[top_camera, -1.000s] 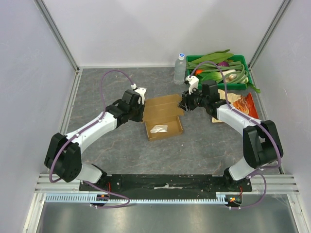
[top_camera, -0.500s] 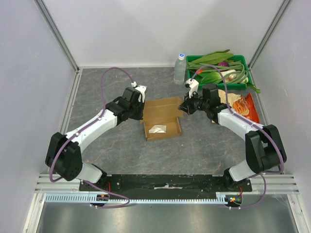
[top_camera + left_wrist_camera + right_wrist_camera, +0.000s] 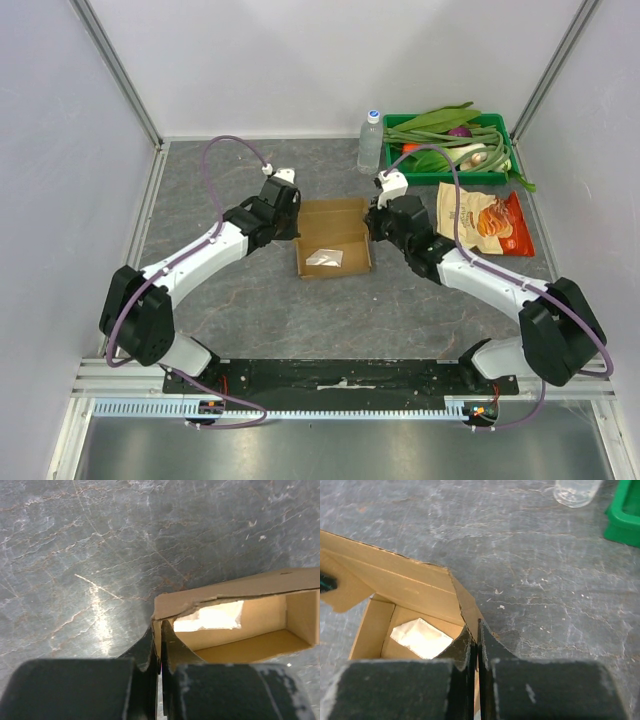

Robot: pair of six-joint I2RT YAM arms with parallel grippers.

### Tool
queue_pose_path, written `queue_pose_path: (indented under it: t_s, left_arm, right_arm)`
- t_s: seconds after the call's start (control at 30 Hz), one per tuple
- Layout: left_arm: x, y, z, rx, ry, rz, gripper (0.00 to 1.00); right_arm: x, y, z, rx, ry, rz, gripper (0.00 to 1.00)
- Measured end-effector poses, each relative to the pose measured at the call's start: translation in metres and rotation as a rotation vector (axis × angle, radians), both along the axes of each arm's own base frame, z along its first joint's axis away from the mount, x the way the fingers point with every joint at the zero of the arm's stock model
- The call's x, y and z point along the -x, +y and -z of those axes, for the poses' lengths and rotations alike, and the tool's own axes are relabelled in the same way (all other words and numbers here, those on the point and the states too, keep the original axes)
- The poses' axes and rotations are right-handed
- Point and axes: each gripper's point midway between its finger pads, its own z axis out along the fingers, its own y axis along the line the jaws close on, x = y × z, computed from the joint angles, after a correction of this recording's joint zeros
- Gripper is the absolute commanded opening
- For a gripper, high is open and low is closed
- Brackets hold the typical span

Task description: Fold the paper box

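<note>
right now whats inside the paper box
A white crumpled paper scrap lies on the floor of the paper box. The flap on its far side stands open, and the rest is bare.

High rear camera looking down, wrist cameras close, sharing the paper box point(image 3: 335, 235)

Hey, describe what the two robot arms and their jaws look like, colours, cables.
The left arm and right arm both have white link shells, bulky black joints and black bases. A purple cable loops along each, and a small white cap sits at each wrist. The jaws are matte black, blocky, with pale scuffs.
</note>
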Motion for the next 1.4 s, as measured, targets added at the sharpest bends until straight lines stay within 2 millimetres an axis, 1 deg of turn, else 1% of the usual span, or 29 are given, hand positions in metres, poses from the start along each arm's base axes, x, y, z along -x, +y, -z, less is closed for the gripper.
queue_pose_path:
  t_s: [0.13,0.27,0.37,0.53,0.63,0.7,0.77,0.93,1.13,1.3,1.4]
  left_arm:
    - [-0.005,-0.008,-0.004,0.022,-0.04,-0.075,0.02]
    - [-0.006,-0.018,-0.005,0.04,-0.071,-0.13,0.02]
    - [-0.006,-0.025,0.001,0.036,-0.09,-0.173,0.02]
    - [0.0,-0.034,0.011,0.02,-0.116,-0.189,0.02]
    - [0.0,-0.035,0.012,0.029,-0.134,-0.215,0.02]
    - [0.0,-0.035,0.013,0.034,-0.141,-0.234,0.02]
    - [0.001,-0.035,0.014,0.039,-0.152,-0.255,0.02]
    - [0.009,-0.04,0.02,0.054,-0.172,-0.271,0.02]
    - [0.016,-0.041,0.022,0.067,-0.194,-0.284,0.02]
    - [0.019,-0.041,0.021,0.075,-0.199,-0.284,0.02]
    - [0.022,-0.039,0.021,0.08,-0.2,-0.285,0.02]
  right_arm:
    - [-0.002,-0.007,0.004,0.003,-0.042,0.143,0.0]
    - [0.001,-0.015,0.008,-0.006,-0.069,0.253,0.0]
    - [0.007,-0.023,0.01,-0.027,-0.093,0.316,0.0]
    - [0.016,-0.032,0.019,-0.051,-0.104,0.4,0.0]
    - [0.023,-0.031,0.021,-0.063,-0.122,0.43,0.02]
    - [0.028,-0.032,0.021,-0.068,-0.137,0.456,0.02]
    - [0.035,-0.029,0.02,-0.077,-0.154,0.458,0.02]
    - [0.05,-0.034,0.026,-0.086,-0.177,0.472,0.03]
    - [0.059,-0.033,0.024,-0.097,-0.197,0.486,0.02]
    - [0.06,-0.034,0.022,-0.101,-0.192,0.518,0.02]
    - [0.056,-0.032,0.011,-0.119,-0.192,0.549,0.02]
